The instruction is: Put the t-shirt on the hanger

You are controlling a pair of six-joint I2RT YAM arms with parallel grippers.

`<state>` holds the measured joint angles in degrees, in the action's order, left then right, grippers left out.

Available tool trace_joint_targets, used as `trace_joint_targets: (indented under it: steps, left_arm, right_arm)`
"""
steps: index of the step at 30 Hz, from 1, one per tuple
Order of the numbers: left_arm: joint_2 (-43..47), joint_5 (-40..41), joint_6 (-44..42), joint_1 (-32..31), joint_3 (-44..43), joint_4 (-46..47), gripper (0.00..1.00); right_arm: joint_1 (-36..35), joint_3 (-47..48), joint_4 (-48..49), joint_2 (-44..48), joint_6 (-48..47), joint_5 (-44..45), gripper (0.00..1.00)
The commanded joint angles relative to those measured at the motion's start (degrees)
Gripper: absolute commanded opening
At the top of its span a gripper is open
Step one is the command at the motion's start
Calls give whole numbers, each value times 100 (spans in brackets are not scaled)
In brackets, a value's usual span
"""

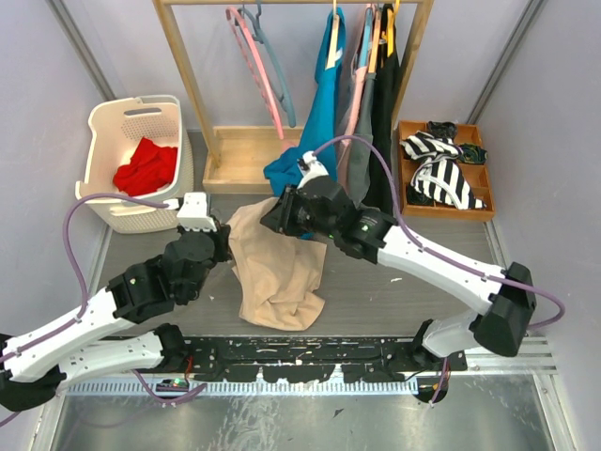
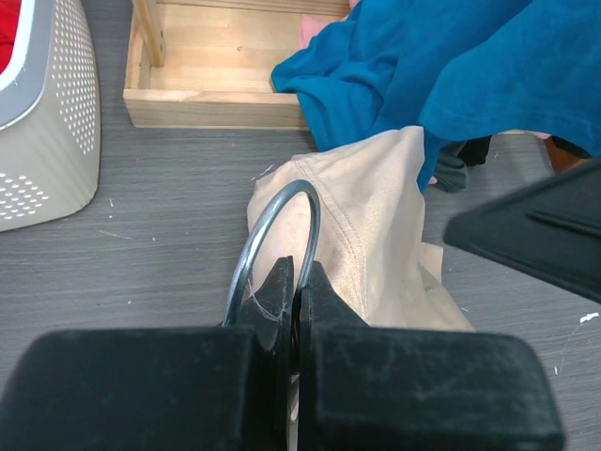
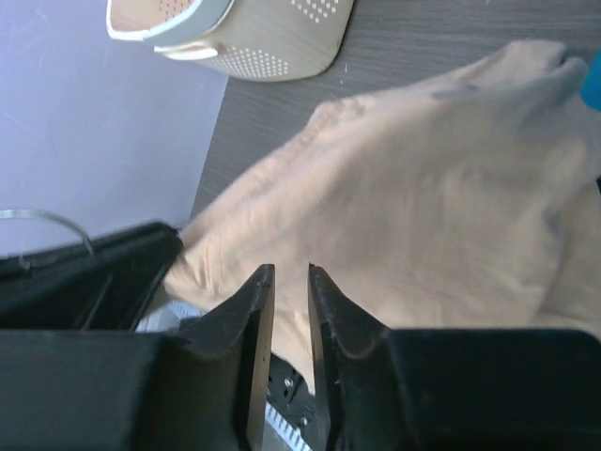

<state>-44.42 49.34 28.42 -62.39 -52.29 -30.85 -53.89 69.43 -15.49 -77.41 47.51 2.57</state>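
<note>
The beige t-shirt hangs crumpled between my two grippers and down onto the grey table. My left gripper is at its left top edge. In the left wrist view the left gripper is shut on the thin grey hook of the hanger, with the t-shirt right behind it. The rest of the hanger is hidden in the cloth. My right gripper is at the shirt's top right. In its wrist view the right gripper is slightly open and empty, just above the t-shirt.
A white laundry basket with a red cloth stands back left. A wooden rack holds pink and blue-grey hangers, a teal garment and dark clothes. A wooden tray with striped cloth sits back right.
</note>
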Motion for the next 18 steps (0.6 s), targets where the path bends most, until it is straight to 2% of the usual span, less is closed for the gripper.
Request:
trace_joint_targets:
  steps: [1,6,12,18]
  left_arm:
    - [127,28,97,12,-101,100,0]
    - [103,-198,76,14,-146,364,0]
    - [-52,-578,83,13,-148,672,0]
    - [-205,-591,81,16,76,972,0]
  right_arm:
    - [1,683,119,-538,-83,144,25]
    - [1,1224,201,-1296,-123,-282,17]
    - [-8,1859,317,-1976,-283,-887,12]
    - [-10,1628,643,-1992,-354,-1444,12]
